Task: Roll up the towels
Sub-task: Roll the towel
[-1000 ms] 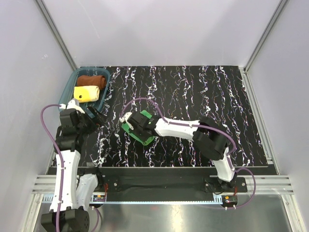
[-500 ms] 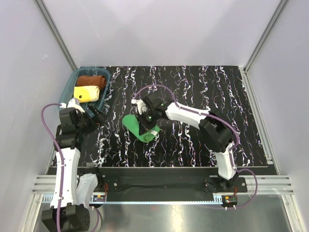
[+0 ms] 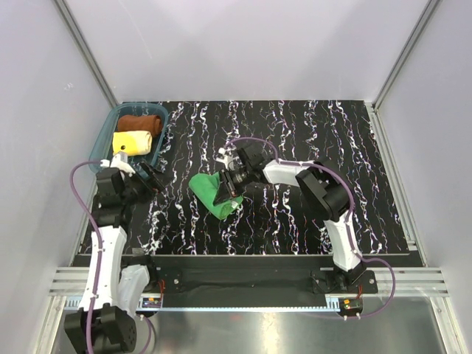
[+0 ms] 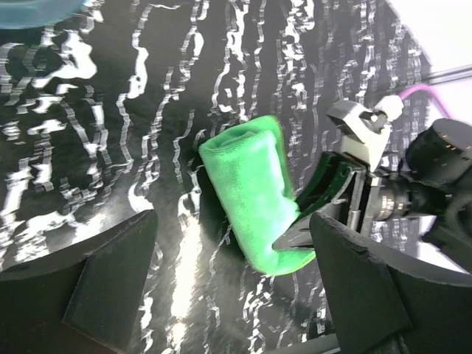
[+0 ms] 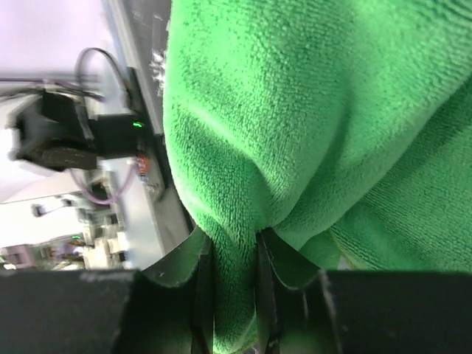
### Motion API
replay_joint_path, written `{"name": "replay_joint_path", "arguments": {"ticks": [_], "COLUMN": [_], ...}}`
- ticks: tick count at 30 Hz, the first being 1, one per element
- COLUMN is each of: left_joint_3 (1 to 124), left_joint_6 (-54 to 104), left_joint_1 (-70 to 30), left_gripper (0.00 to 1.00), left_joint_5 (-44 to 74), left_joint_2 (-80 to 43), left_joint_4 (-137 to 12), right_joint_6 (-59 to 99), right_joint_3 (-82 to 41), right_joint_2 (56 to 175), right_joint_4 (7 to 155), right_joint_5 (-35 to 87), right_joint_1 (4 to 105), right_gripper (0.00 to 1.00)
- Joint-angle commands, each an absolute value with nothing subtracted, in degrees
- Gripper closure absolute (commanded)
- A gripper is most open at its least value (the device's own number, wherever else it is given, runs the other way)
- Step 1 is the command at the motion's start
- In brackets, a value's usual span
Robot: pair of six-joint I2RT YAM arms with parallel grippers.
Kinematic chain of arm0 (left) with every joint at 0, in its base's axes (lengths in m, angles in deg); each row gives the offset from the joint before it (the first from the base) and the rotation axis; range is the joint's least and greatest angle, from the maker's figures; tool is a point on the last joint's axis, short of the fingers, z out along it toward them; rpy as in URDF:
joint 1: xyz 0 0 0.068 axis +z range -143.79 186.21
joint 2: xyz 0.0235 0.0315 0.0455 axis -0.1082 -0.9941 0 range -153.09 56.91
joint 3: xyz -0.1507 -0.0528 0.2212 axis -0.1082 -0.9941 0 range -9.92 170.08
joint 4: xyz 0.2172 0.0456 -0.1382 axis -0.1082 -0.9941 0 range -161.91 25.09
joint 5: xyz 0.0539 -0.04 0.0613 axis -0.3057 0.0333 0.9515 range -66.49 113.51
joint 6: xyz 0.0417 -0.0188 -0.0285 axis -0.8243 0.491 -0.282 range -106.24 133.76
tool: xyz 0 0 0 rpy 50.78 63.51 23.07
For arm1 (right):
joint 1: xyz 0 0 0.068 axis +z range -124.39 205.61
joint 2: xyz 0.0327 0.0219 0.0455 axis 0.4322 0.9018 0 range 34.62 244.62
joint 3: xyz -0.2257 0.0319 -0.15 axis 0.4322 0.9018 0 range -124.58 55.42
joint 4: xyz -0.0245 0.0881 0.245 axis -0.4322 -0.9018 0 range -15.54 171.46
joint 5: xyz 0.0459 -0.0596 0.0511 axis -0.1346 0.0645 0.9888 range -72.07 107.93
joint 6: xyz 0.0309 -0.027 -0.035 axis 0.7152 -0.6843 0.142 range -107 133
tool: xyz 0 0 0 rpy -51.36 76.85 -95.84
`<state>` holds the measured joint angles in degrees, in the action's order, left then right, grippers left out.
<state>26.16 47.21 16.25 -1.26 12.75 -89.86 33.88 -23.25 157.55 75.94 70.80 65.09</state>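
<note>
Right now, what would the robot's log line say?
right hand: shut on green towel | left hand: open, empty | brown towel, yellow towel: in tray

Fuzzy grn cloth towel (image 3: 212, 196), glossy blk tabletop (image 3: 332, 133), plastic tray (image 3: 101, 138)

Bright even light, soft shadows, glare on glossy table (image 4: 184, 258), left wrist view motion-blurred, green towel (image 5: 295, 110) sharp close-up
</note>
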Motion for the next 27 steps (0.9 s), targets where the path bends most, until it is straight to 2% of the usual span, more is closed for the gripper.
{"name": "replay_joint_path", "arguments": {"ticks": [1, 10, 18, 23, 24, 27], "left_joint_3": [22.61, 24.10, 25.93, 29.63, 30.41, 32.17], "left_joint_6": [51.99, 54.81, 53.49, 52.35, 52.35, 51.91], "left_joint_1": [13.78, -1.17, -5.30, -7.59, -7.94, -8.47], "left_gripper": [0.11, 0.12, 0.15, 0.18, 0.18, 0.18], "left_joint_5": [-5.23, 1.98, 3.65, 5.40, 5.84, 6.02], "left_joint_2": [10.78, -4.33, -19.98, -26.75, -27.37, -29.65], "left_joint_4": [-77.59, -63.71, -53.58, -55.50, -55.68, -56.38], "right_joint_6": [44.00, 60.45, 63.79, 66.00, 66.00, 64.51], "right_joint_3": [-20.35, -15.07, -13.40, -12.08, -11.81, -10.94], "right_joint_2": [158.36, 163.29, 164.17, 164.26, 164.17, 163.29], "right_joint_4": [93.61, 115.19, 119.59, 122.76, 122.77, 121.19], "right_joint_5": [78.66, 83.76, 83.85, 84.20, 84.12, 83.50], "right_joint_1": [63.67, 60.50, 59.71, 58.74, 58.66, 58.22], "right_gripper": [0.78, 0.77, 0.75, 0.73, 0.72, 0.61]}}
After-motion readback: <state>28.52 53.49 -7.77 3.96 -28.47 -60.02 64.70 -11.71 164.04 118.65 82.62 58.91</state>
